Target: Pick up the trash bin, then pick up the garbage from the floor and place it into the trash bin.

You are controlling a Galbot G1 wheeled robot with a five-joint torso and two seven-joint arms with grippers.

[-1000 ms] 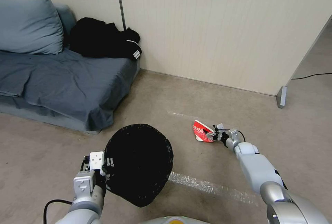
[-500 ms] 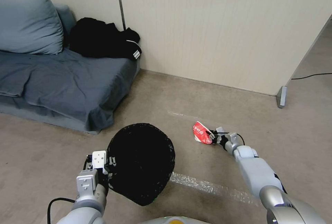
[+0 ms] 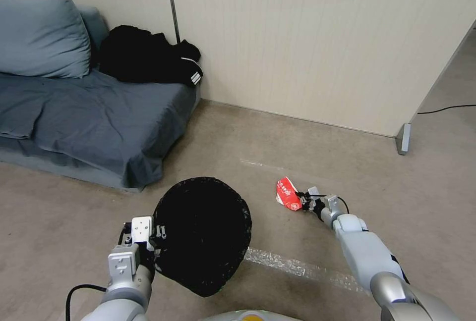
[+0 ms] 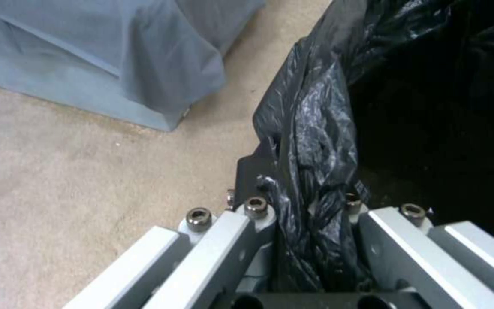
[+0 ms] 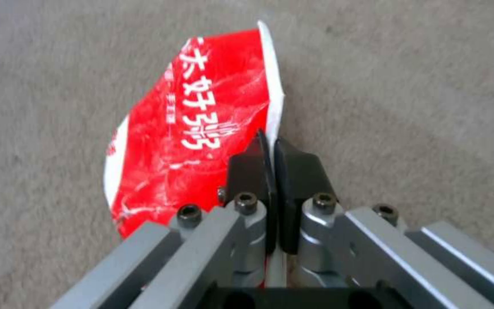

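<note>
The trash bin [image 3: 203, 234], its mouth lined with a glossy black bag, hangs low at the centre-left of the head view. My left gripper [image 3: 151, 246] is shut on its left rim; the left wrist view shows the crinkled bag [image 4: 310, 141] pinched between the fingers. A flattened red-and-white paper cup [image 3: 286, 194], the garbage, is on the floor to the bin's right. My right gripper [image 3: 301, 198] is shut on the cup's white edge, and the right wrist view shows the cup [image 5: 195, 128] with its white lettering clamped between the black pads [image 5: 247, 169].
A grey-blue sofa [image 3: 89, 113] with a cushion and a black garment [image 3: 148, 56] stands at the left against the wall. A beige partition [image 3: 322, 43] runs behind. Strips of clear tape [image 3: 302, 267] lie on the carpet. A black cable [image 3: 446, 109] runs at the far right.
My right gripper has drawn back toward me and slightly left, closing on the paper cup. The bin in my left gripper has shifted a little to the right.
</note>
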